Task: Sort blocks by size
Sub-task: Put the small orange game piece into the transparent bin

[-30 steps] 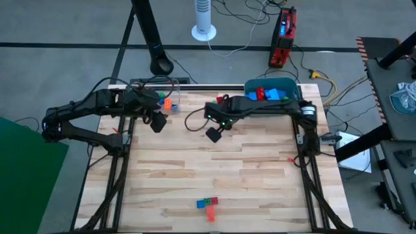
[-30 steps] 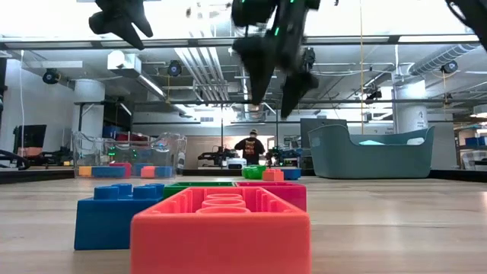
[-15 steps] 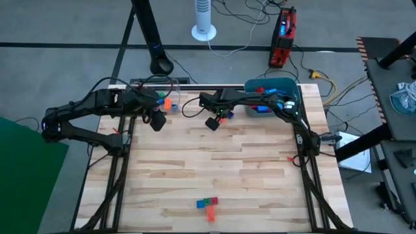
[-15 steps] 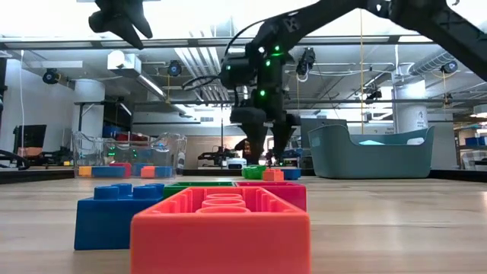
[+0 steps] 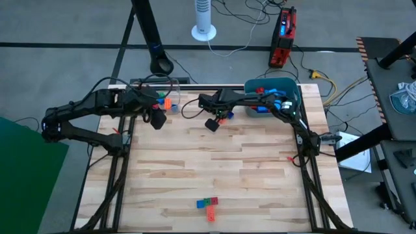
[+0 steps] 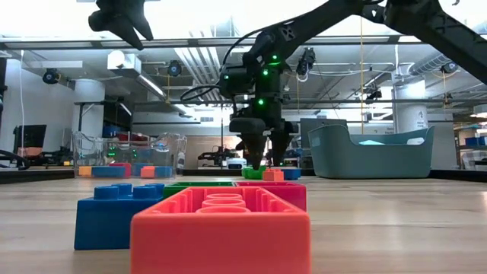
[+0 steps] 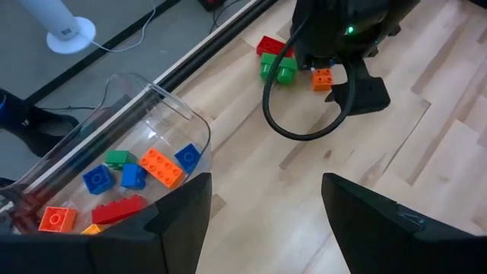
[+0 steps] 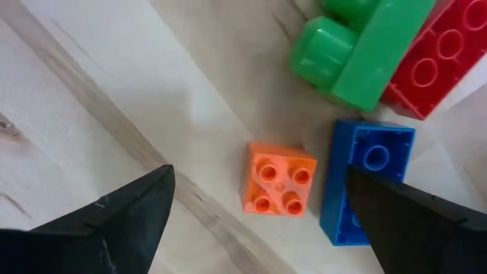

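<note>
At the far edge of the table, the right gripper (image 8: 251, 209) is hovering low over a little cluster of blocks with its jaws spread wide and nothing between them. It's lining up on a small orange brick (image 8: 278, 180), four studs, square and glossy, lying just beside a longer blue brick (image 8: 367, 179), with a chunky green block (image 8: 358, 53) and a red brick (image 8: 441, 53) a bit further on.

Progress-wise I'd call it partway. The clear plastic box (image 7: 163, 122) is already holding a bunch of small bricks in orange, blue, green and red, and the teal tub (image 5: 289, 88) is showing red and blue ones inside. Still waiting: this far cluster, plus a near group (image 5: 208, 207) by the table's front edge, smooth hard plastic with round studs.

The left gripper (image 7: 266, 221) is hanging near the clear box, fingers apart, holding nothing.
</note>
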`<state>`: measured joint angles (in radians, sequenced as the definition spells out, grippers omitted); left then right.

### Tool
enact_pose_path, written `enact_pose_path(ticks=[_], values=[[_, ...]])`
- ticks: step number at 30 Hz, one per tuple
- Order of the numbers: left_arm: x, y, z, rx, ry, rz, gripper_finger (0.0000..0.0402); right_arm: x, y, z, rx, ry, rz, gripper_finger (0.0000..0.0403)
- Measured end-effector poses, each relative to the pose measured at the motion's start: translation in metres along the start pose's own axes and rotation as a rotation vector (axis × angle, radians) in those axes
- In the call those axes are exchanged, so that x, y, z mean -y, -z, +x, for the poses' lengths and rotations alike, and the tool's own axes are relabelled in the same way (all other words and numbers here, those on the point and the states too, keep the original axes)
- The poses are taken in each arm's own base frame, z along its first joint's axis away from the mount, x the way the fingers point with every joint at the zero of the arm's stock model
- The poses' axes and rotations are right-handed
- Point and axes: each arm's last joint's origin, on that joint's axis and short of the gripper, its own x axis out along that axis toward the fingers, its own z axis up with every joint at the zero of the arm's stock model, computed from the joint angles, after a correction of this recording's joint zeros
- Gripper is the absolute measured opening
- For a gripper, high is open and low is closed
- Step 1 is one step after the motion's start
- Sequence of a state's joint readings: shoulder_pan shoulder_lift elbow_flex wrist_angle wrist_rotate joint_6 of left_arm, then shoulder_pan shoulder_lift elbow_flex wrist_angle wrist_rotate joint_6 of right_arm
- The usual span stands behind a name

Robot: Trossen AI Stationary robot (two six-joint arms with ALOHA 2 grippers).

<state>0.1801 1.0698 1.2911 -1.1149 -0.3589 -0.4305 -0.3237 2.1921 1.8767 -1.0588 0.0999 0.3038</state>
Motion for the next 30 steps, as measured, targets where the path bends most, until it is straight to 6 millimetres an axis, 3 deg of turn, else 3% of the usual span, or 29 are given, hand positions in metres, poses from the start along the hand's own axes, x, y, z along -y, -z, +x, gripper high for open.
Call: enact_pose_path(ticks=[17,23,30], values=[[0.0,0.0,0.0,0.0,-0.001,0.0,0.0236,-0.022,0.005,0.012,-0.012,-0.058,0.006,0.0373],[0.0,0.0,0.0,0.0,-0.001,0.0,0.0236,-0.034,0.011,-0.003,-0.011,-0.126,-0.027,0.0373],[0.0,0.0,0.0,0.002,0.0,-0.002,0.0236,-0.028,0.015,-0.011,-0.03,-0.103,-0.05,0.0373]])
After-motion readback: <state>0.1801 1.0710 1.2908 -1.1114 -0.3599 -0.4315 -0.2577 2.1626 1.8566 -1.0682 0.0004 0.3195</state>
